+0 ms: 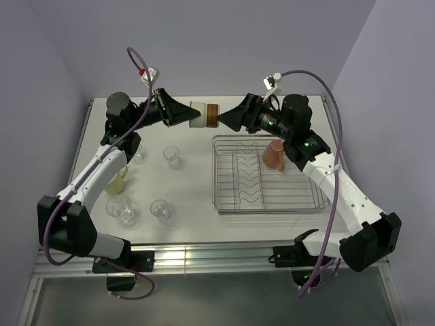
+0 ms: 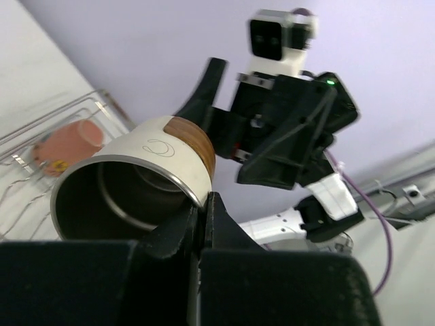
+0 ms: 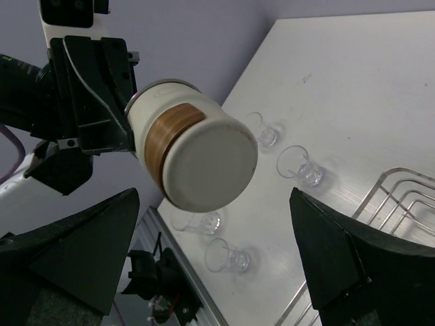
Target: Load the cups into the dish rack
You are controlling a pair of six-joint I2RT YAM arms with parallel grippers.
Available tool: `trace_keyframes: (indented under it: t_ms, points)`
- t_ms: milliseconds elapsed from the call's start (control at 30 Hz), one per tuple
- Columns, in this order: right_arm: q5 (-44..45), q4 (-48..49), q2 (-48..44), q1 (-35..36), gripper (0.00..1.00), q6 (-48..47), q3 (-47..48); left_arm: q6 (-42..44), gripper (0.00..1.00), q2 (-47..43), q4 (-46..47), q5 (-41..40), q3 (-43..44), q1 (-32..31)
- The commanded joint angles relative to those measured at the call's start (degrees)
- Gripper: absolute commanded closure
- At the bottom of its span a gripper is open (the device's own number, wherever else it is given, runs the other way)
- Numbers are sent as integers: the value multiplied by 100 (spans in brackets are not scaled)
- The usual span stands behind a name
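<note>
the left end effector grasps the cream cup by its rim, axis horizontal, base toward the released right end effector, left of the dish rack.

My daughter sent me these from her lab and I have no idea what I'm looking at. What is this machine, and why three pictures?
Two robot arms are bolted to a table. One picture looks down from above; the other two come from cameras on each wrist. The left gripper holds a white cup with a brown band in the air by its rim. The right gripper faces the cup's base, open. A pink mug already sits in the wire dish rack. Clear glasses and a yellow-green mug wait on the table.
</note>
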Motion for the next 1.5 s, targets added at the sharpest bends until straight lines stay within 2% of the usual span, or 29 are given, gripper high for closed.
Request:
trace_keyframes:
  t_ms: [0,233,567,833,867,967,1000,1067,1100,1200,1267,1300,1467]
  points:
    - [-277,881,45,56,1,269,-104,-788,100,4,1503,418,-123,-10]
    - [-646,1479,177,91,0,559,-236,-930,100,66,1741,409,-220,-28]
    - [-638,1568,379,293,0,612,-184,-1018,100,127,1926,392,-255,-142]
    - [-533,1577,476,381,11,656,-175,-1255,100,154,2339,401,-422,-168]
    - [-515,1594,467,381,13,673,-201,-1221,100,154,2252,409,-422,-168]
    - [-454,1761,406,381,39,778,-298,-1115,100,136,2154,418,-457,-177]
    - [-410,1735,362,381,56,779,-307,-1089,98,128,2146,418,-492,-177]
    - [-243,1647,318,390,70,735,-280,-1036,91,101,2058,409,-519,-177]
    - [-164,1525,265,381,80,717,-254,-914,86,66,1919,409,-528,-177]
    - [100,1270,142,381,89,621,-219,-483,70,-30,1314,322,-449,-177]
    - [249,1111,81,381,91,498,-175,-290,63,-75,1048,225,-396,-177]
    - [406,945,11,372,92,463,-166,-115,55,-101,760,181,-326,-177]
    - [812,111,-69,355,94,68,211,264,43,-136,187,-30,-115,-54]
